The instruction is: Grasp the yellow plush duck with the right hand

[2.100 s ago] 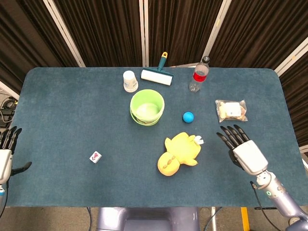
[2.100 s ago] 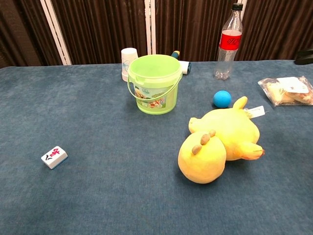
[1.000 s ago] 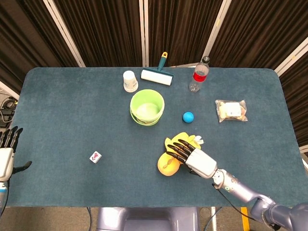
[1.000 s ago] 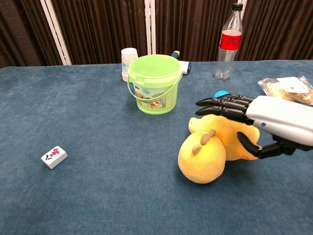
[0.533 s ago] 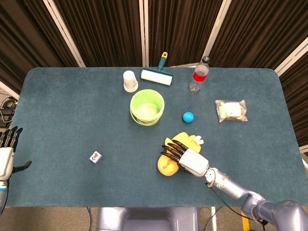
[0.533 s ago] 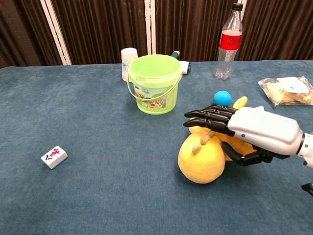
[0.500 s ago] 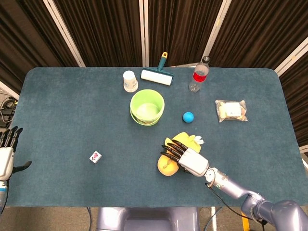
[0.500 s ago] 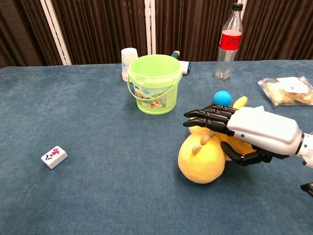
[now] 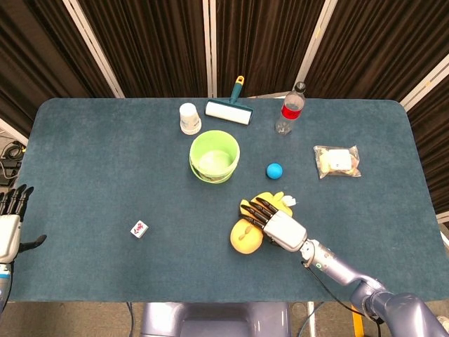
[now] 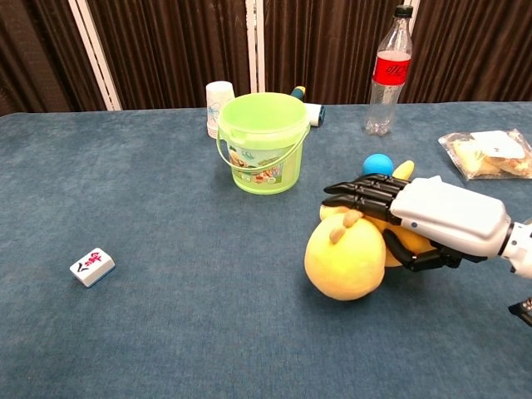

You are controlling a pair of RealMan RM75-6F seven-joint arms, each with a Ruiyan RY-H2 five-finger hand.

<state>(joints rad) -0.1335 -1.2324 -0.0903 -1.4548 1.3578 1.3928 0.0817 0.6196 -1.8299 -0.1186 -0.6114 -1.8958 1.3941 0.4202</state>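
Note:
The yellow plush duck (image 9: 245,237) (image 10: 345,264) lies on the blue table just right of centre, its round head toward the front. My right hand (image 9: 277,223) (image 10: 432,216) lies across the duck's neck and body. The fingers (image 10: 359,193) curl over the top and the thumb presses in from the near side, so the hand grips the duck. My left hand (image 9: 8,225) hangs at the table's far left edge, fingers apart and holding nothing; only the head view shows it.
A green bucket (image 9: 215,156) (image 10: 264,141) stands behind and left of the duck. A blue ball (image 9: 274,170) (image 10: 378,164) sits just behind it. A bottle (image 9: 290,109), snack bag (image 9: 337,161), paper cup (image 9: 189,118), lint roller (image 9: 229,109) and mahjong tile (image 9: 139,229) lie further off.
My right hand came in from the right and down onto the duck. The duck's head has shifted and lifted slightly. The left hand stayed put.

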